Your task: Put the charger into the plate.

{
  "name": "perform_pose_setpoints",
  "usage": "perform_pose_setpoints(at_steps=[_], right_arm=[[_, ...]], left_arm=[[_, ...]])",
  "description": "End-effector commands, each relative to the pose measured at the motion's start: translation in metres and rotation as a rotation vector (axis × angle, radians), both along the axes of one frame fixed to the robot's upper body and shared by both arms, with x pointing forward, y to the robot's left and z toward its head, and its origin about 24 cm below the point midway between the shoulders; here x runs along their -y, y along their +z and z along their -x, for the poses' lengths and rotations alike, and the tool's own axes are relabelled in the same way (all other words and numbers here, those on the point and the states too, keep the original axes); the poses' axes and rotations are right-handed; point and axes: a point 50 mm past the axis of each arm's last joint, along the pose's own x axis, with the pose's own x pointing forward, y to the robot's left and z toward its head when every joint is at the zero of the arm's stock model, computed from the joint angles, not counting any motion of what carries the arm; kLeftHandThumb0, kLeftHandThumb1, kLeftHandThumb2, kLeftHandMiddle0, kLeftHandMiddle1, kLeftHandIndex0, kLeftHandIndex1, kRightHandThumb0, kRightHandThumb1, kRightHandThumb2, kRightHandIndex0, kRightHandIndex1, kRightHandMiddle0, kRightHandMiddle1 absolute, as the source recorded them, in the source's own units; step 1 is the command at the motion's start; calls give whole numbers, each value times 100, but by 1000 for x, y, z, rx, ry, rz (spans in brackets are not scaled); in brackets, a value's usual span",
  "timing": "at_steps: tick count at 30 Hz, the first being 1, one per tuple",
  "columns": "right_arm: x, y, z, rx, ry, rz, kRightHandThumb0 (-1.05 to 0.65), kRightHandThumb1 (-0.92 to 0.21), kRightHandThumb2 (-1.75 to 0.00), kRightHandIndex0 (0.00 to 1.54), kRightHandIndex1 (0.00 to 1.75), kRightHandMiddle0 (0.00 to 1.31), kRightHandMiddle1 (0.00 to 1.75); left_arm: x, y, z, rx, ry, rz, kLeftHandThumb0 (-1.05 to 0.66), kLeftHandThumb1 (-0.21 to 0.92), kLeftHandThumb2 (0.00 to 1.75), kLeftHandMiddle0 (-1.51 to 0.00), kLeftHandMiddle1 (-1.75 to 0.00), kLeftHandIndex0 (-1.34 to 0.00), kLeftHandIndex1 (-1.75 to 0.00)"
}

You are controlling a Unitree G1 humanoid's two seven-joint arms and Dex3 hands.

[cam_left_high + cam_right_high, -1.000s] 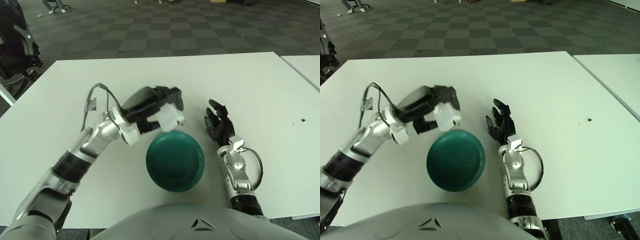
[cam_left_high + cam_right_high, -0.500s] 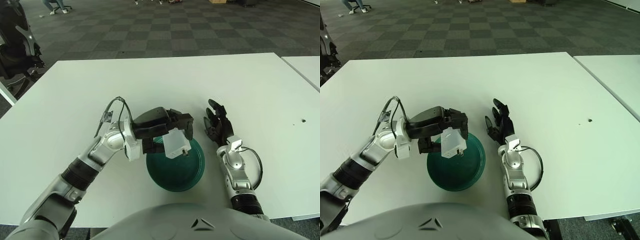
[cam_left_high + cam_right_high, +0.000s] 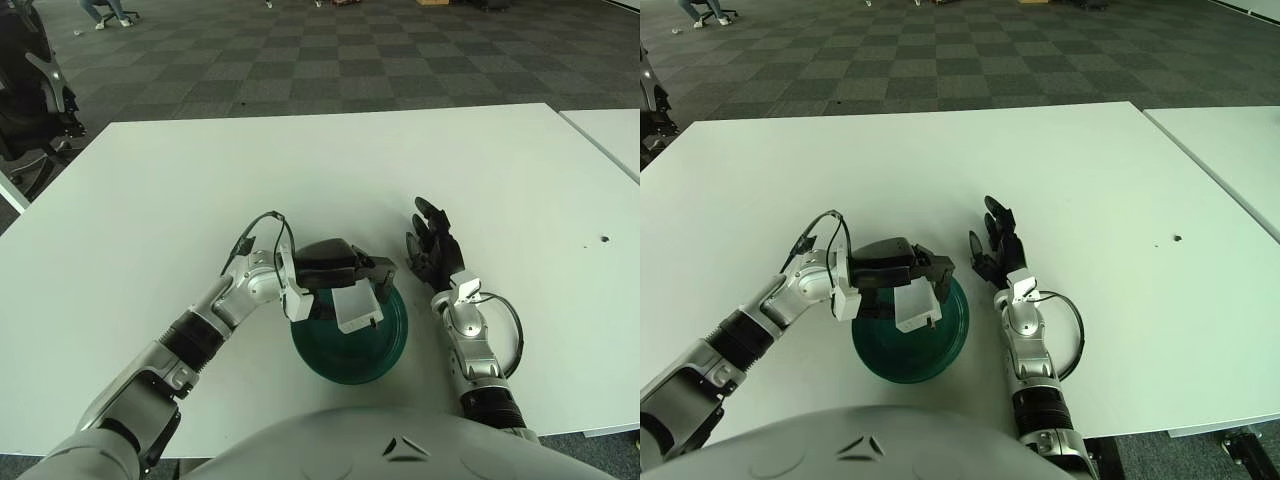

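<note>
A white boxy charger (image 3: 357,309) sits low over the middle of a dark green plate (image 3: 383,349) near the table's front edge. My left hand (image 3: 345,277) is shut on the charger from the left, its black fingers curled round the charger's top. I cannot tell whether the charger touches the plate. My right hand (image 3: 433,250) is held level a little above the table just right of the plate, fingers spread and empty.
The white table (image 3: 330,170) stretches far beyond the plate. A second white table (image 3: 610,135) stands at the right with a narrow gap between. A small dark mark (image 3: 603,240) lies at the right. Checkered carpet lies beyond.
My left hand has carried the charger from above the plate's far left rim forward and down until it is over the plate's middle. The right hand has not moved.
</note>
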Motion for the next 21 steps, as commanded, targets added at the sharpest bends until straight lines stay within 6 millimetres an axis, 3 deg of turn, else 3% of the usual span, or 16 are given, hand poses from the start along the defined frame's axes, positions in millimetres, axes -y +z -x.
perform_pose_setpoints(at_steps=[1,2,4,5,6,8,13,21], right_arm=[[4,-43,29,-261,-18,0,-70,-92,-64,18,1,0,51],[4,-42,29,-260,-17,-2,-70,-92,-64,19,2,0,52],[4,-42,29,-255,-15,-7,-69,-92,-64,19,2,0,52],[4,-42,29,-251,-14,-12,-69,-92,-64,20,2,0,53],[4,-42,29,-248,-13,-15,-68,-92,-63,21,3,0,53],[5,-43,30,-239,-7,-31,-66,-92,-63,23,4,0,54],[7,-44,31,-226,10,-46,-64,-92,-62,26,4,0,53],[6,-45,29,-194,30,-140,-64,-92,-61,30,5,0,47]], left_arm=[[-7,5,-5,49,50,12,-1,44,114,-55,-175,-37,-160],[-8,4,-5,55,56,9,-1,53,103,-50,-173,-30,-162],[-9,4,-6,72,65,-2,-1,61,93,-45,-173,-24,-163],[-9,3,-6,88,68,-11,-8,67,85,-42,-169,-23,-165],[-9,3,-7,99,70,-17,-32,76,74,-37,-163,-18,-157],[-9,3,-7,145,73,-32,-58,86,66,-32,-152,-13,-145],[-10,1,-9,192,73,-57,-76,91,67,-25,-132,-8,-131],[-10,1,-11,195,56,-82,-83,92,76,-20,-101,-4,-120]])
